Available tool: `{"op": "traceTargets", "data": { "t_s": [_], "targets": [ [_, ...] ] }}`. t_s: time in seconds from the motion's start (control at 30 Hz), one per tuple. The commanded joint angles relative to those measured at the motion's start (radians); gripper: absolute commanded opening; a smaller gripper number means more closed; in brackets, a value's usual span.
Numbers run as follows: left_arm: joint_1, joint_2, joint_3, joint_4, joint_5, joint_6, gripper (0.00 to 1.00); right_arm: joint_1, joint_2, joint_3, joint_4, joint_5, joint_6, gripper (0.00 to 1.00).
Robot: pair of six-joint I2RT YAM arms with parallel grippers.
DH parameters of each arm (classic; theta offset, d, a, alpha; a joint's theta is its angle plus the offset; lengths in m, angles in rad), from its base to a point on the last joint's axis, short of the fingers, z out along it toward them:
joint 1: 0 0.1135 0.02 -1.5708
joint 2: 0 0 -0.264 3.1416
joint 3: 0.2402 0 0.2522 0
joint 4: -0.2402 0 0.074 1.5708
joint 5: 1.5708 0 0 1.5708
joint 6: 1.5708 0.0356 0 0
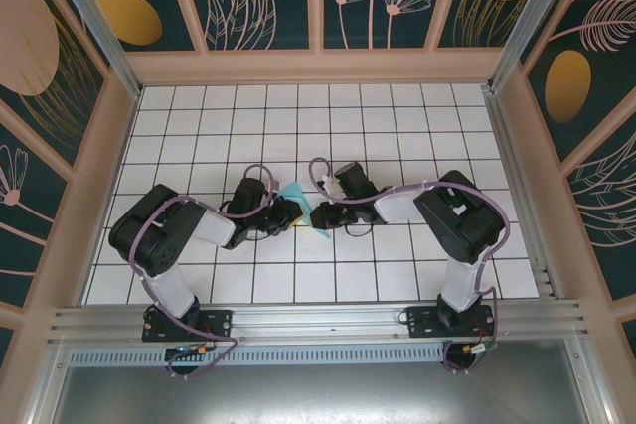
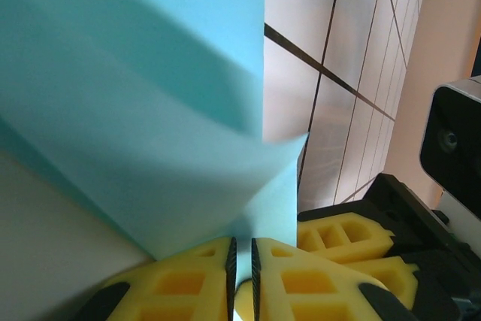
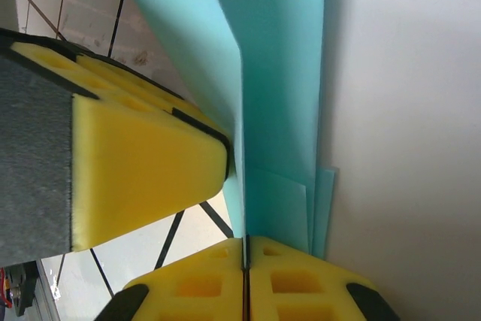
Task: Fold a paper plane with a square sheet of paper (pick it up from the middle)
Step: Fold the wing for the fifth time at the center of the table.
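Note:
The paper plane [image 1: 295, 192] is turquoise paper folded in layers, held up off the tiles between both grippers at the table's middle. My left gripper [image 1: 290, 211] comes at it from the left and my right gripper [image 1: 320, 213] from the right. In the left wrist view the paper plane [image 2: 135, 110] rises from the left gripper [image 2: 242, 240], whose yellow jaws stand a thin slit apart with the paper running down into it. In the right wrist view the right gripper [image 3: 245, 240] is shut on the lower edge of the paper plane [image 3: 278, 110], whose creased layers stand upright.
One yellow finger of the left gripper [image 3: 150, 163] presses close beside the paper, and the right gripper's yellow fingers [image 2: 346, 238] lie just right of the left jaws. White tiled table [image 1: 397, 126], patterned walls around it, aluminium rail [image 1: 318, 320] along the near edge.

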Motion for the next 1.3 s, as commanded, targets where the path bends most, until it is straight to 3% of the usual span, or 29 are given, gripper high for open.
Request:
{"op": "traceTargets", "data": {
  "t_s": [0.0, 0.23, 0.4, 1.07, 1.27],
  "targets": [
    [-0.005, 0.02, 0.019, -0.016, -0.023, 0.028, 0.18, 0.002, 0.021, 0.01, -0.037, 0.0, 0.007, 0.13],
    [-0.005, 0.019, 0.028, -0.068, -0.05, 0.049, 0.17, -0.007, -0.06, 0.022, -0.07, -0.009, 0.043, 0.28],
    [-0.005, 0.025, 0.028, -0.081, -0.059, 0.055, 0.16, -0.016, -0.125, 0.007, -0.111, -0.002, 0.055, 0.31],
    [-0.005, 0.022, 0.034, -0.091, -0.058, 0.058, 0.16, -0.019, -0.07, -0.002, -0.17, 0.046, 0.043, 0.26],
    [-0.005, 0.022, 0.034, -0.094, -0.058, 0.059, 0.16, -0.02, -0.07, 0.001, -0.164, 0.043, 0.044, 0.18]
  ]
}}
